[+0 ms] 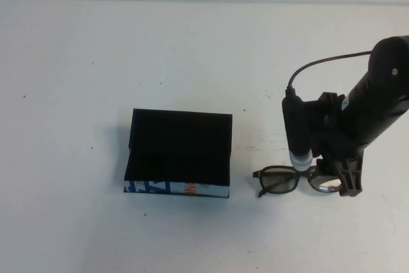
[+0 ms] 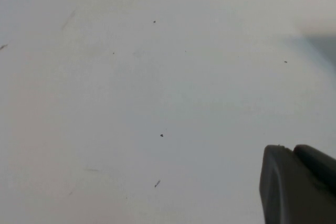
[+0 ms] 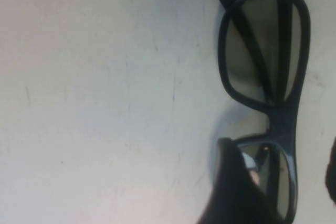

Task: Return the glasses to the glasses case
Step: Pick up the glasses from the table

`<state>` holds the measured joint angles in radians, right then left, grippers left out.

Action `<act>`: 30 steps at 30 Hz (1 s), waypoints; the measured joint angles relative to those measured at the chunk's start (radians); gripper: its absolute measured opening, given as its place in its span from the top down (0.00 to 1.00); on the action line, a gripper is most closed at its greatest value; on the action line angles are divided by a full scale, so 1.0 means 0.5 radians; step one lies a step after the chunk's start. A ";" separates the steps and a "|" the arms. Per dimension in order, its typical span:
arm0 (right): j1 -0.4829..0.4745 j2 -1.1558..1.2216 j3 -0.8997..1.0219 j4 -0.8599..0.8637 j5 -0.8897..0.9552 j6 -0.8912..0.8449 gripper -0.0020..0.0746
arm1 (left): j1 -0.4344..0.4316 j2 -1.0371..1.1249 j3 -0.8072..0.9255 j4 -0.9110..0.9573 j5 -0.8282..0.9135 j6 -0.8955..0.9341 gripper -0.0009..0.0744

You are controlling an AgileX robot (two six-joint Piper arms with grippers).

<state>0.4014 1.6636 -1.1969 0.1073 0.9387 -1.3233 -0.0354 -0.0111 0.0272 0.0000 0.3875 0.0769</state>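
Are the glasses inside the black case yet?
No, the glasses lie on the table beside the glasses case, under the right gripper.

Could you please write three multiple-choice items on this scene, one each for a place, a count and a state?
1. The glasses lie: A inside the glasses case; B on the table right of it; C on its lid.
2. Arms in the high view: A one; B two; C none.
3. The right tool is: A open around the glasses' right lens; B shut, lifted clear; C inside the case.

B: glasses rest on bare table.
A: only the right arm shows.
A: fingers stand either side of that lens.
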 joint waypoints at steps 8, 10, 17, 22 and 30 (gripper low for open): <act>-0.004 0.200 -0.135 0.009 0.035 -0.145 0.53 | 0.000 0.000 0.000 0.000 0.000 0.000 0.99; -0.004 0.235 -0.170 0.009 0.059 -0.150 0.53 | 0.000 0.000 0.000 0.000 0.000 0.000 0.99; -0.004 0.336 -0.245 0.009 0.104 -0.150 0.53 | 0.000 0.000 0.000 0.000 0.000 0.000 0.99; -0.004 0.392 -0.249 0.000 0.104 -0.150 0.53 | 0.000 0.000 0.000 0.000 0.000 0.000 0.99; -0.004 0.460 -0.321 -0.011 0.105 -0.150 0.53 | 0.000 0.000 0.000 0.000 0.000 0.000 0.99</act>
<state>0.3996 1.8936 -1.3574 0.1018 0.9911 -1.3983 -0.0354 -0.0111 0.0272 0.0000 0.3875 0.0769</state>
